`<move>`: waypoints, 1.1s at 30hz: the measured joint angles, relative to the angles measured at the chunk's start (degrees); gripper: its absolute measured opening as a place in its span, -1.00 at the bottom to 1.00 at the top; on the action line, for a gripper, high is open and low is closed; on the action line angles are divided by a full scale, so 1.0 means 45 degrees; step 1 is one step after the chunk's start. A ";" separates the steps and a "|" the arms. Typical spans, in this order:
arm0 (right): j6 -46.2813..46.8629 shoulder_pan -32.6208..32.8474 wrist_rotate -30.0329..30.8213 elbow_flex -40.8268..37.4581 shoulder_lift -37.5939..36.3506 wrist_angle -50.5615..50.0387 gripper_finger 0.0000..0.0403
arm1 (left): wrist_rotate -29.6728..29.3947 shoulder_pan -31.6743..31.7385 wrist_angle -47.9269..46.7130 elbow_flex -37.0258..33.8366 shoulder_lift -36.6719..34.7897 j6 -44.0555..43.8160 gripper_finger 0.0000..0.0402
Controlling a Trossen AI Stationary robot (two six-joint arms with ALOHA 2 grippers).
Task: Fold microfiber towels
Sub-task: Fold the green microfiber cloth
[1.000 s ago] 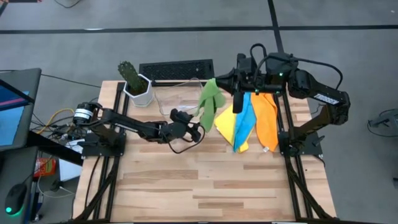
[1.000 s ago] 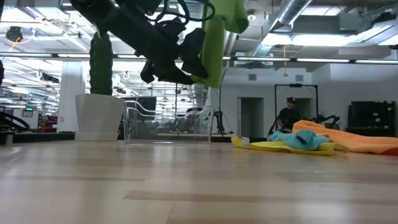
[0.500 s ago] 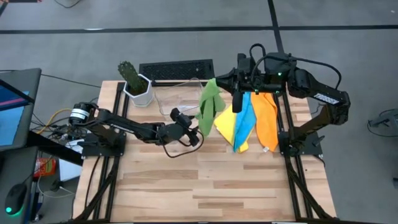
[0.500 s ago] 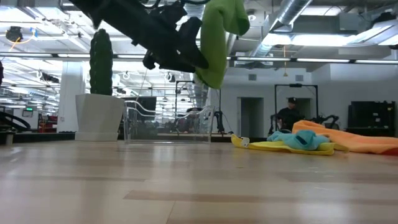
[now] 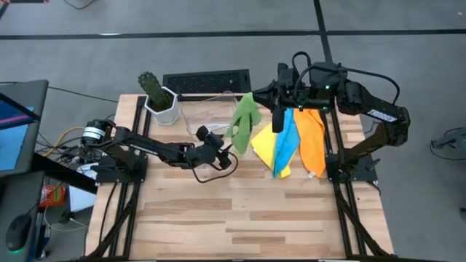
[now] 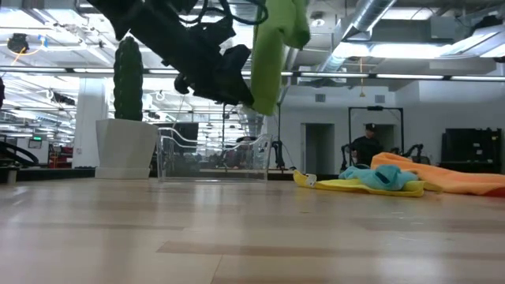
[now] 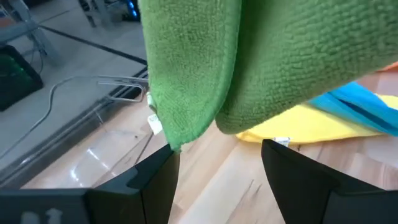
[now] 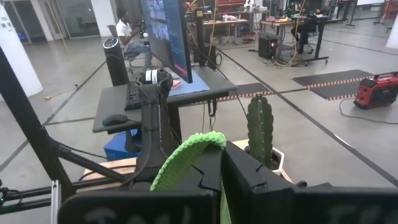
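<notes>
The green towel point(image 5: 244, 120) hangs high over the table's far middle from my right gripper point(image 5: 256, 93), which is shut on its top. The towel's lower end point(image 7: 186, 118) dangles just above and between the fingers of my open left gripper point(image 7: 217, 174), which shows in the high view point(image 5: 224, 149) beside that end. The yellow towel point(image 5: 266, 149), the light blue towel point(image 5: 287, 142) and the orange towel point(image 5: 312, 142) lie in an overlapping heap on the table at the far right. My right gripper pinches a bunched fold at the green towel's top point(image 8: 189, 149) between its two fingers, which lie about level and come from the table's right side. The towel hangs slack below them, clear of the table. My left gripper: I cannot tell whether one finger point(image 7: 163, 167) touches the towel's lower corner.
A cactus in a white pot point(image 5: 159, 98) stands at the far left corner, and a clear plastic bin point(image 5: 207, 113) sits beside it, behind the left gripper. A black grille point(image 5: 206, 80) lies past the far edge. Bare wood point(image 5: 240, 211) spreads across the near half.
My left gripper has rolled about its own pointing line beside the green towel's lower end, staying open and in place. My right gripper has kept the towel hanging where it was.
</notes>
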 joint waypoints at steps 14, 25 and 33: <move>-0.0097 -0.0104 0.0010 0.0000 0.0000 -0.0222 -0.85 | -0.0650 -0.0849 -0.1240 0.0000 -0.0064 0.0611 0.10; -0.0097 -0.0102 0.0010 0.0000 0.0000 -0.0222 -0.86 | -0.0480 -0.0987 0.0353 0.0000 -0.0097 0.0959 0.10; -0.0097 -0.0063 0.0010 0.0000 0.0000 -0.0222 -0.85 | -0.0725 -0.0833 0.0596 0.0000 -0.0102 0.1586 0.10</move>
